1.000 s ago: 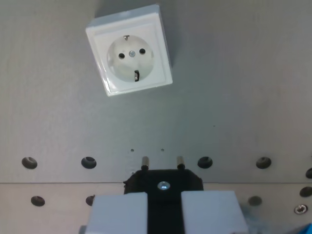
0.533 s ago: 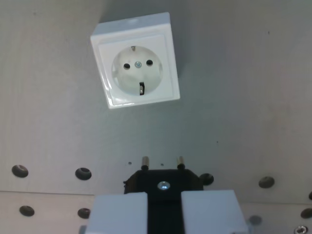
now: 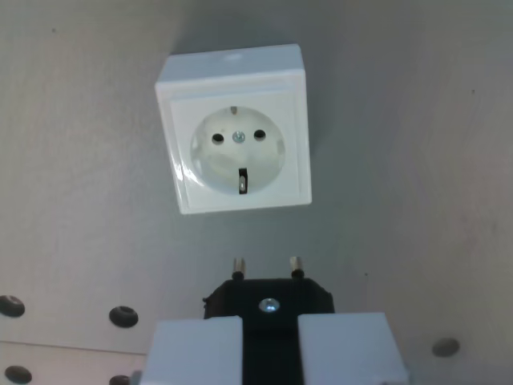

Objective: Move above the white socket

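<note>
**White socket in upper centre of wrist view, plug clamped below it**

We locate the white socket (image 3: pixel 234 128) in the upper centre of the wrist view, mounted flat on a grey panel (image 3: pixel 417 160). Its square frame sits slightly rotated. The round recess shows two pin holes, a centre screw and an earth clip at the lower edge.

Below the socket, apart from it, we see a black plug (image 3: pixel 268 301) with two metal pins pointing toward the socket. The gripper (image 3: pixel 269 349) is closed on the plug, with one pale finger (image 3: pixel 196 349) on each side of the black body.

We note round holes (image 3: pixel 123 315) in the panel at the lower left and lower right.
</note>
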Robot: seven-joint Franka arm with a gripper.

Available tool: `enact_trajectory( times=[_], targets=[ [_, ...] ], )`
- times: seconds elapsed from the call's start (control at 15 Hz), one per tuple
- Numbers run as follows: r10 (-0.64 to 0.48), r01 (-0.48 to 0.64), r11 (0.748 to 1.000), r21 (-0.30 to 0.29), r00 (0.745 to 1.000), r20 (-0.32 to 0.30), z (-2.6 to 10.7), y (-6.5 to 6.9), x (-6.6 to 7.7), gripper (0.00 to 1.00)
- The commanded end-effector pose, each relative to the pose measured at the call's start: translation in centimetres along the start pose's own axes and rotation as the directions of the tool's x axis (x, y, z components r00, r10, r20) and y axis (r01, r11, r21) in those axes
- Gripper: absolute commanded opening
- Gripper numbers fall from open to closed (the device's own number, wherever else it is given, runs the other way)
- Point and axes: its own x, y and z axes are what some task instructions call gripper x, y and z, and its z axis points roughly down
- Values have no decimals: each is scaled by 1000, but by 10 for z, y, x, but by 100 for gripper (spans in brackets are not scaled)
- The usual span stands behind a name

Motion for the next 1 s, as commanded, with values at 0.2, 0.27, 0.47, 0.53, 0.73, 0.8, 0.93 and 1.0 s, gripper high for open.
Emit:
enact_trajectory(
  times=[0.2, 0.27, 0.47, 0.53, 0.73, 0.8, 0.93, 1.0],
  targets=[
    [-120, 119, 993, -11, 990, -76, 19, -3, 3, 0],
    [-122, 122, 992, -12, 990, -75, 22, -4, 4, 0],
    [-138, 137, 990, -12, 988, -69, 29, -5, 7, 0],
    [-138, 137, 990, -12, 988, -66, 31, -5, 7, 0],
    [-146, 145, 989, -12, 988, -60, 38, -6, 10, 0],
    [-145, 144, 989, -12, 988, -59, 40, -7, 10, 0],
    [-147, 147, 989, -12, 988, -54, 43, -7, 12, 0],
    [-149, 148, 989, -12, 988, -52, 45, -7, 13, 0]
  ],
)
